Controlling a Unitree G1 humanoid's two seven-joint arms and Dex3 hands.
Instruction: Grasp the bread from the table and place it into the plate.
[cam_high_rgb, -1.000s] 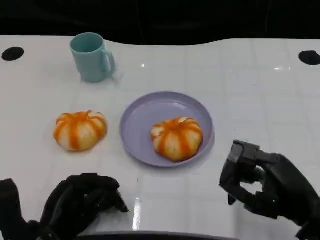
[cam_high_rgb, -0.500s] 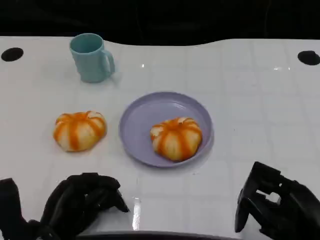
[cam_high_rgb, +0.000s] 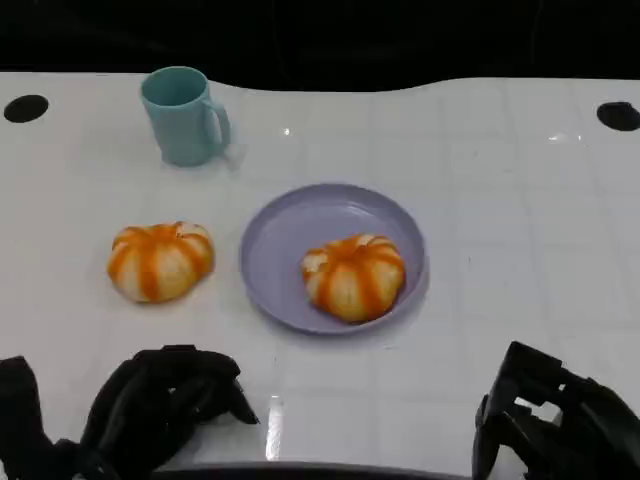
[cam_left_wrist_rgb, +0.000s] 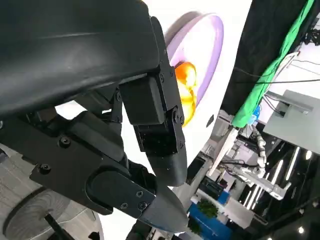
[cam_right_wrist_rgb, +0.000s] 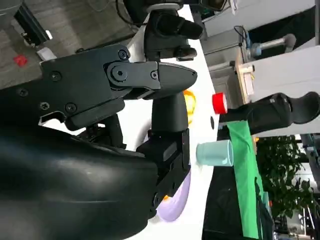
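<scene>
1. Bread sits in two places on my feed: one orange-striped bun (cam_high_rgb: 354, 277) lies in the purple plate (cam_high_rgb: 285, 225), toward the plate's right-hand side, and I also catch it past the fingers in the left wrist view (cam_left_wrist_rgb: 184, 85).
2. I see a second bun (cam_high_rgb: 160, 260) on the white table (cam_high_rgb: 500, 200), to the left of the plate and apart from its rim, with nothing touching it.
3. My left robot hand (cam_high_rgb: 165, 405) hovers over the near edge of the table, in front of the second bun and well apart from it; its fingers are curled in and I see nothing in them.
4. My right robot hand (cam_high_rgb: 550, 425) is at the lower right corner of the head view, near the table's front edge and well clear of the plate. It touches neither bun; its fingers look bent with a gap between them, and I cannot tell from these views whether it counts as open or closed.
5. A teal mug (cam_high_rgb: 183, 115) stands upright at the back left of the table, handle to the right, well apart from the plate; it shows in the right wrist view too (cam_right_wrist_rgb: 215, 153).
</scene>
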